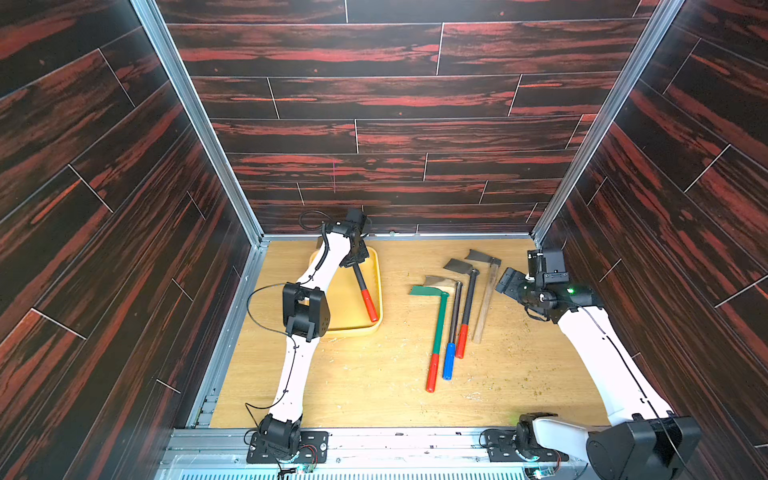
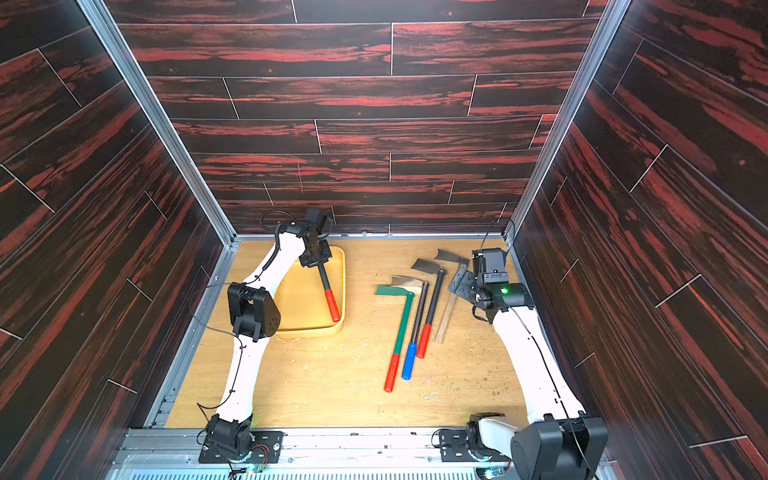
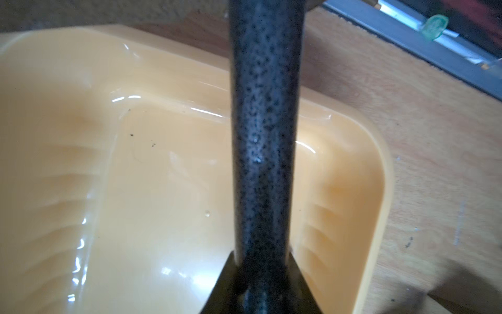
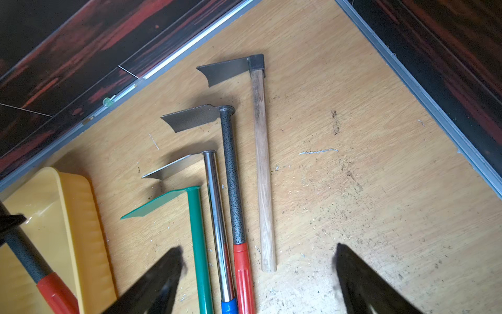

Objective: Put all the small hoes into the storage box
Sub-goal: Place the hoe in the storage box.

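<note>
The small hoe (image 1: 360, 286) has a dark speckled shaft (image 3: 263, 122) and a red grip (image 2: 331, 305). It slants over the yellow storage box (image 1: 353, 331), with the grip's end down inside by the right rim (image 2: 343, 291). My left gripper (image 1: 354, 262) is shut on the upper shaft, fingers (image 3: 222, 288) on both sides. My left wrist hides the hoe's head. At the right, my right gripper (image 1: 509, 280) is open with nothing between its fingers (image 4: 163, 274). It hangs above the row of other hoes.
Four other hoes lie side by side on the wooden floor: a green one (image 1: 438, 328), a chrome one with a blue grip (image 1: 453, 324), a dark one with a red grip (image 1: 467, 307) and a wooden-handled one (image 1: 486, 299). Dark panelled walls enclose three sides.
</note>
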Robot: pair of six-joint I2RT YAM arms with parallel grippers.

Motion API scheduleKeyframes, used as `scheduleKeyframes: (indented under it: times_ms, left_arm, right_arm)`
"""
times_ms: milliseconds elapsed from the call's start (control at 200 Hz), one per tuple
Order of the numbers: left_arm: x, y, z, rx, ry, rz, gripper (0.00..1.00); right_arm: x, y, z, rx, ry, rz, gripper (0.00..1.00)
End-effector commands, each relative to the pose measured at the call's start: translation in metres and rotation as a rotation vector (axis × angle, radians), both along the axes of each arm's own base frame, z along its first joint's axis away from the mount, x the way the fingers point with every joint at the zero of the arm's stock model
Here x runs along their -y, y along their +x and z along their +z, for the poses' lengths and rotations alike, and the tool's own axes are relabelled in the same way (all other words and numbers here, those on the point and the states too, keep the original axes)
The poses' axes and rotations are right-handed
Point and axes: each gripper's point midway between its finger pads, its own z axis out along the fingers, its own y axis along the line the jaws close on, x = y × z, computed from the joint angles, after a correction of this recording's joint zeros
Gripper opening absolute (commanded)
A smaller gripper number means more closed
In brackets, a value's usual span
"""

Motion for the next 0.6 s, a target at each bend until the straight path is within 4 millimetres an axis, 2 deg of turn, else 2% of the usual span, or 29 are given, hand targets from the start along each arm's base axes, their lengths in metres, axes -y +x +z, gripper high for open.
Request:
scheduleKeyframes:
  times_ms: [0, 240, 456, 596]
  left_arm:
    - [0.003, -0.005, 0.036, 0.052, -0.038, 0.030, 0.09]
    - [0.004, -0.009, 0.025, 0.019, -0.063, 0.068, 0.09]
    - [0.002, -0.012, 0.030, 0.024, -0.083, 0.108, 0.09]
    - [0.011, -0.014, 0.029, 0.011, -0.132, 0.100, 0.09]
  right_arm:
    - [0.002, -0.002, 0.004, 0.015, 0.001, -0.005, 0.91]
    - [0.001, 0.000, 0.005, 0.015, 0.003, -0.001, 0.91]
    - [0.001, 0.000, 0.002, 0.009, 0.004, 0.002, 0.91]
    - [0.000, 0.001, 0.003, 0.009, 0.009, 0.002, 0.91]
